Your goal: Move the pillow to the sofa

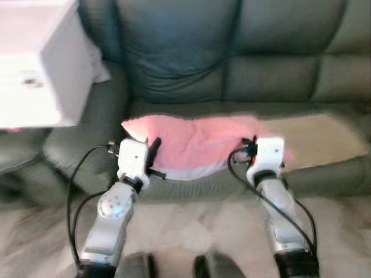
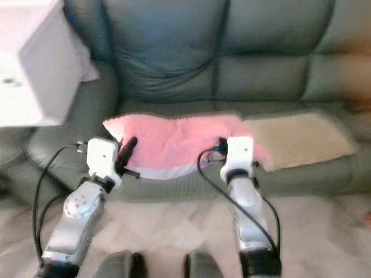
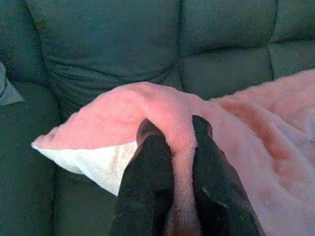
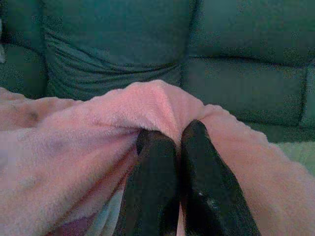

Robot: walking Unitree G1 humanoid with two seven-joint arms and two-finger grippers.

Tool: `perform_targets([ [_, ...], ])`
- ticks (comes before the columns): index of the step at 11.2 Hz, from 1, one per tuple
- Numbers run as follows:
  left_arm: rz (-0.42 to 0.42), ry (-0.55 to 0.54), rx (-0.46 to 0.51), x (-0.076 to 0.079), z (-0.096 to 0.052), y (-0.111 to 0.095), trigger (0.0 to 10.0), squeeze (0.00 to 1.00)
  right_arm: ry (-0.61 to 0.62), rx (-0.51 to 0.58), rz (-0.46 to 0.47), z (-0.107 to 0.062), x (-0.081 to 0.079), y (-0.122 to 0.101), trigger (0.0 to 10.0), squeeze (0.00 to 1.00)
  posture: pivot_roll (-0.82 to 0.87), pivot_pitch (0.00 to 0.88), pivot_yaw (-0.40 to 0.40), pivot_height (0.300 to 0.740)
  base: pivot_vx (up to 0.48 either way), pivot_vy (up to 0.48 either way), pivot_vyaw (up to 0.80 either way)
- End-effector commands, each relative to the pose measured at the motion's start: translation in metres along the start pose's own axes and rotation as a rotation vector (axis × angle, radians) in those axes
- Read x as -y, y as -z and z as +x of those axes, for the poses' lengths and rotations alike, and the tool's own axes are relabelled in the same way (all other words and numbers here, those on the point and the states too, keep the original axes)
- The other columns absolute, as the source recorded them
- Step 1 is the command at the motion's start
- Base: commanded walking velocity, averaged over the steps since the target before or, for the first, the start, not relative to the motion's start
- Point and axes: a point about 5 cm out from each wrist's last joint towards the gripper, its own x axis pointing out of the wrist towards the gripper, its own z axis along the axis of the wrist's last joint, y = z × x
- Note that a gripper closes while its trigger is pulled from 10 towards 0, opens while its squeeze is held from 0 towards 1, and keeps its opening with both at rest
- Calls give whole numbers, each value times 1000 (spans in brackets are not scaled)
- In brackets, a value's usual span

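A fluffy pink pillow with a white underside hangs between my two arms, over the front edge of the dark green sofa. My left gripper is shut on a fold of the pillow near its left corner. My right gripper is shut on a fold of the pillow near its right end. In the head views the left gripper sits at the pillow's left side and the right gripper at its right.
A beige mat lies on the sofa seat to the right of the pillow. A white box-shaped thing stands over the sofa's left armrest. Pale floor lies below, with my feet at the bottom edge.
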Motion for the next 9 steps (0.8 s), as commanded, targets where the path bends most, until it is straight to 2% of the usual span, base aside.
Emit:
perform_targets([
  [1,6,19,22,4,1,-5,10000,0,18,23,-3,1,5,-5,10000,0,-49,129,-38,740,0,0,0],
  [3,0,18,20,2,-2,-2,10000,0,22,18,-8,-3,7,-3,10000,0,-52,133,-41,740,0,0,0],
  [5,-10,0,-17,-5,-8,7,10000,0,30,-4,-20,-11,11,4,10000,0,-57,139,-38,740,300,0,-713],
  [7,-3,-9,-7,-7,-7,4,10000,0,31,-8,-23,-15,12,6,10000,0,-56,143,-36,740,339,0,-675],
  [9,6,-12,-3,-8,-7,3,10000,0,25,-14,-24,-17,11,8,10000,0,-56,146,-35,740,476,0,0],
])
